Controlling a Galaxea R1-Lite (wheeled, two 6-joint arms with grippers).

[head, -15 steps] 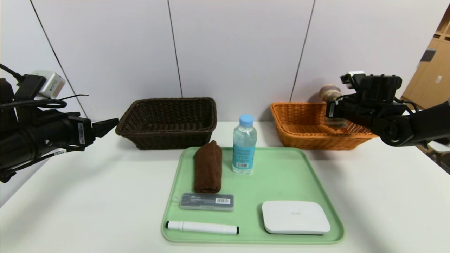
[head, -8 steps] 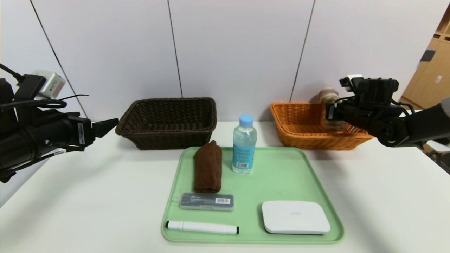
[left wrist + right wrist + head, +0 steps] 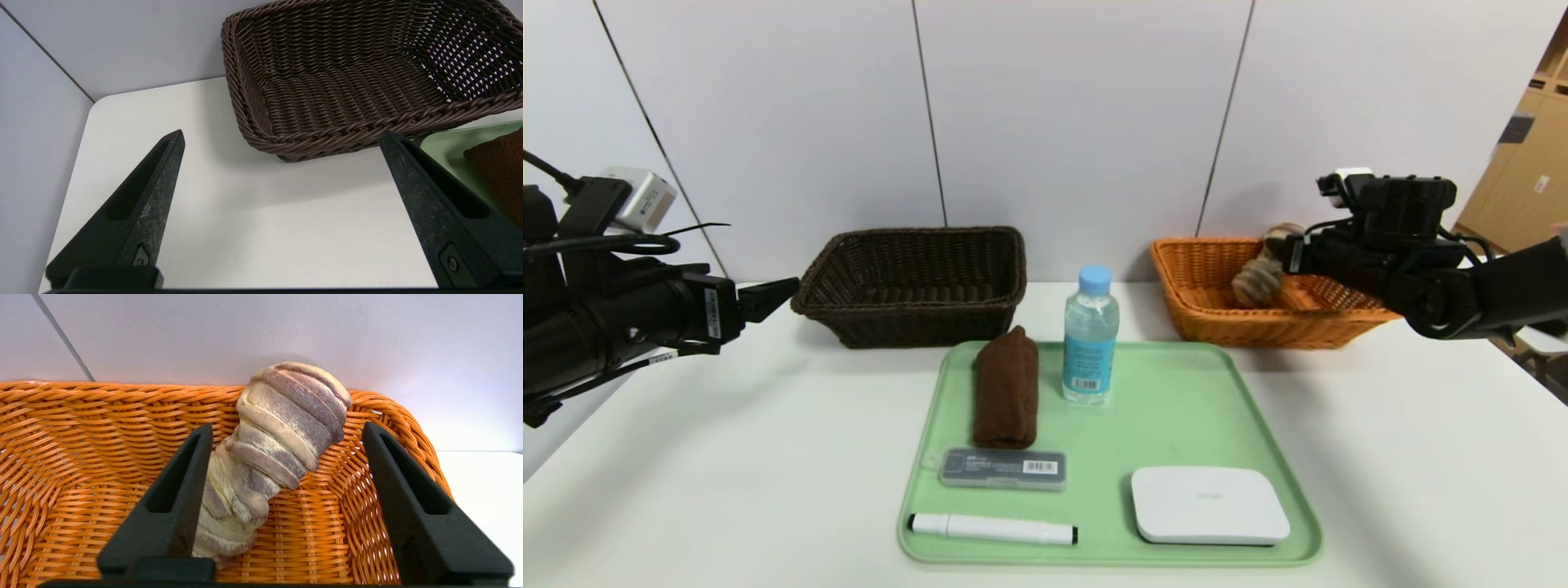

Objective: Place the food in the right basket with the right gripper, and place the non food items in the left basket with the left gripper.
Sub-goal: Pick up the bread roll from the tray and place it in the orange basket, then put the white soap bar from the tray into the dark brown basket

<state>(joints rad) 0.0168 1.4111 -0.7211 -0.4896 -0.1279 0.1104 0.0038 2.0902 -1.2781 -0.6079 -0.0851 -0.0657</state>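
Sorting stands at an early stage: one food item, a spiral bread roll [image 3: 273,457], lies inside the orange basket [image 3: 1213,314], leaning on its far wall. Right gripper [image 3: 282,430] over that basket, jaws spread, holding nothing. Left gripper [image 3: 282,141] parked beside the brown basket [image 3: 327,81], jaws wide, holding nothing. Remaining on the green tray [image 3: 1176,392]: water bottle [image 3: 1089,336], brown cloth [image 3: 1006,385], grey case [image 3: 1003,469], white marker [image 3: 992,528], white box [image 3: 1209,504]. Barcodes show on bottle and case; their writing is unreadable.
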